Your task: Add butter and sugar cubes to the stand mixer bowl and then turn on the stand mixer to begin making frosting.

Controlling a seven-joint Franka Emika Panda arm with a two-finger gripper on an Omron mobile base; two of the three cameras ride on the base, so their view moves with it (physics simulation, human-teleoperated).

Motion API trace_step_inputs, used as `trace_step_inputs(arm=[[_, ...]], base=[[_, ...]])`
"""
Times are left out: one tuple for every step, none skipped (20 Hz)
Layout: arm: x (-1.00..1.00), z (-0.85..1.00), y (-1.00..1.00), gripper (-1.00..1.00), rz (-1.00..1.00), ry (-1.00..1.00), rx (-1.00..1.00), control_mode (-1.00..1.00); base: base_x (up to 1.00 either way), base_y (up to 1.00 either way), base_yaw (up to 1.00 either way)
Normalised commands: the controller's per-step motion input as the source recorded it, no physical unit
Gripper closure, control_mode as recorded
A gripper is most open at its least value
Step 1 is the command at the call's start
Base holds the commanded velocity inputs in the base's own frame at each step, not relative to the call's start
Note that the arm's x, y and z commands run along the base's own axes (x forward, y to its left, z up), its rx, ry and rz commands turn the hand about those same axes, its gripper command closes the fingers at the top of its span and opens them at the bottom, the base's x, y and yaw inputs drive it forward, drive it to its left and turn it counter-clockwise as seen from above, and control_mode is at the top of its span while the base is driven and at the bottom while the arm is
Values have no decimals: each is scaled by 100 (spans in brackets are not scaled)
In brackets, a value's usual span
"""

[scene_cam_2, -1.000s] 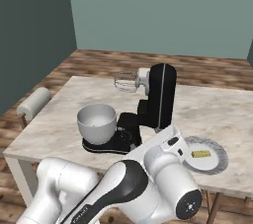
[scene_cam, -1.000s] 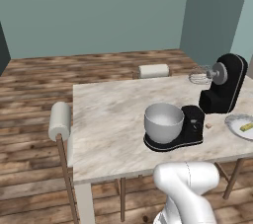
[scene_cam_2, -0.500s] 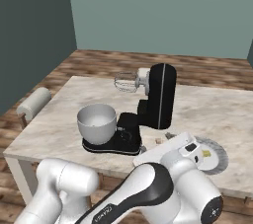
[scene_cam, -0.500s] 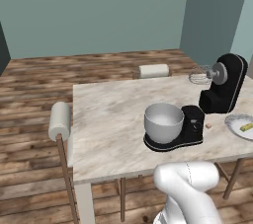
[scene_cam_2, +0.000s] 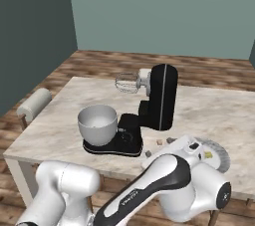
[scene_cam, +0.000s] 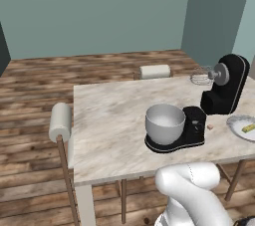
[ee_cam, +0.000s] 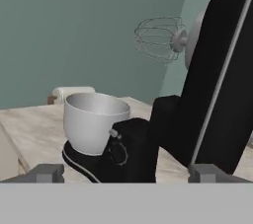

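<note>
1. The stand mixer (scene_cam: 224, 88) stood on the marble table (scene_cam: 109, 125), near its right end in the left base view, black head tilted back and silver whisk (scene_cam: 200, 76) raised clear of the bowl.
2. The stand mixer bowl (scene_cam: 165, 123) sat upright on the mixer's flat black base (scene_cam: 187, 140), toward the table's front edge, and looked empty inside.
3. A round control knob (ee_cam: 117, 154) showed on the base block, seen close in the hand view.
4. The butter (scene_cam: 248, 128) lay on a shallow grey-white plate (scene_cam: 238, 123) near the table's front edge, right of the mixer and apart from the bowl.
5. Small brownish cubes (scene_cam_2: 159, 142) lay on the tabletop between the mixer base and the plate; one (scene_cam: 210, 127) sat just beside the base. Too small to tell more.
6. The gripper (ee_cam: 127, 172) was level with the tabletop at the mixer's side, finger tips (ee_cam: 48, 172) spread wide, nothing between them, touching nothing.
7. In the right base view the white arm (scene_cam_2: 164, 180) reached over the table's front edge and covered part of the plate.
8. A chair's pale rolled backrest (scene_cam: 61, 120) stood at the table's left edge, another (scene_cam: 155, 71) at the far edge.
</note>
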Motion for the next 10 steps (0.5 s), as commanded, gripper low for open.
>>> trace_step_inputs(arm=[[51, -48, 0, -100, 4, 13, -1, -100], [51, -47, 0, -100, 1, 12, -1, -100], [44, -47, 0, -100, 0, 10, 0, -100], [38, -49, 0, -100, 0, 10, 0, -100], [37, -49, 0, -100, 0, 11, 0, -100], [36, -48, 0, -100, 0, 12, 0, -100], [34, -45, 0, -100, 0, 10, 0, -100], [36, -44, 0, -100, 0, 11, 0, -100], [37, -42, 0, -100, 0, 11, 0, -100], [37, -40, 0, -100, 0, 9, 0, -100]], base=[[0, 0, 0], [0, 0, 0], [0, 0, 0], [0, 0, 0], [0, 0, 0], [0, 0, 0], [0, 0, 0], [0, 0, 0], [0, 0, 0], [0, 0, 0]])
